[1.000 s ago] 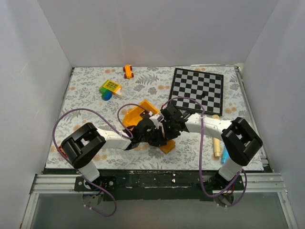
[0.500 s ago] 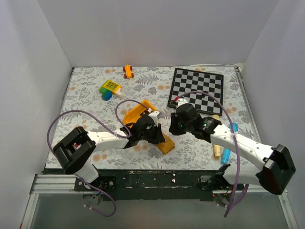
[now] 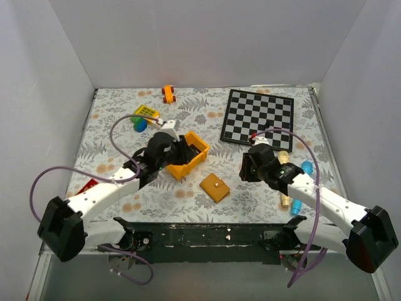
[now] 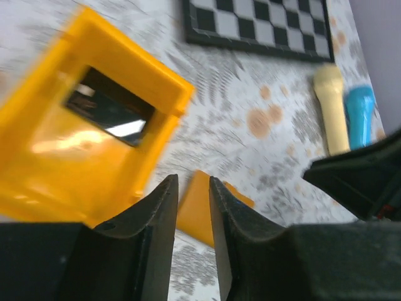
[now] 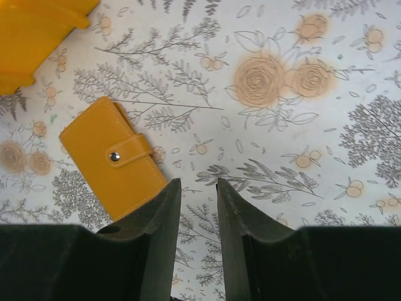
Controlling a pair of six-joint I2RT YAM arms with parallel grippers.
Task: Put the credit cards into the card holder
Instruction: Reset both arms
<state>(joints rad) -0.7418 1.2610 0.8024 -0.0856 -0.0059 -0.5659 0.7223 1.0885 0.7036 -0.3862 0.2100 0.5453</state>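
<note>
The card holder (image 3: pixel 215 187), tan and folded shut with its snap stud on top, lies flat on the floral cloth. It also shows in the right wrist view (image 5: pixel 113 164) and in part in the left wrist view (image 4: pixel 197 204). No black credit card shows plainly. A dark shiny flat thing lies inside the yellow bin (image 4: pixel 109 113), and I cannot tell what it is. My left gripper (image 3: pixel 180 149) (image 4: pixel 193 185) hovers over the bin, jaws a narrow slit apart, empty. My right gripper (image 3: pixel 245 168) (image 5: pixel 198 185) sits just right of the holder, jaws likewise near shut, empty.
The yellow bin (image 3: pixel 188 154) stands up-left of the holder. A chequered board (image 3: pixel 258 116) lies at the back right. A cream cylinder (image 3: pixel 285 188) and a blue one (image 3: pixel 301 182) lie at the right. A yellow-green toy (image 3: pixel 145 113) and an orange car (image 3: pixel 168 93) sit at the back.
Both grippers were together over the card holder. The left has drawn back up-left over the bin and the right has drawn off to the right, leaving the closed holder uncovered.
</note>
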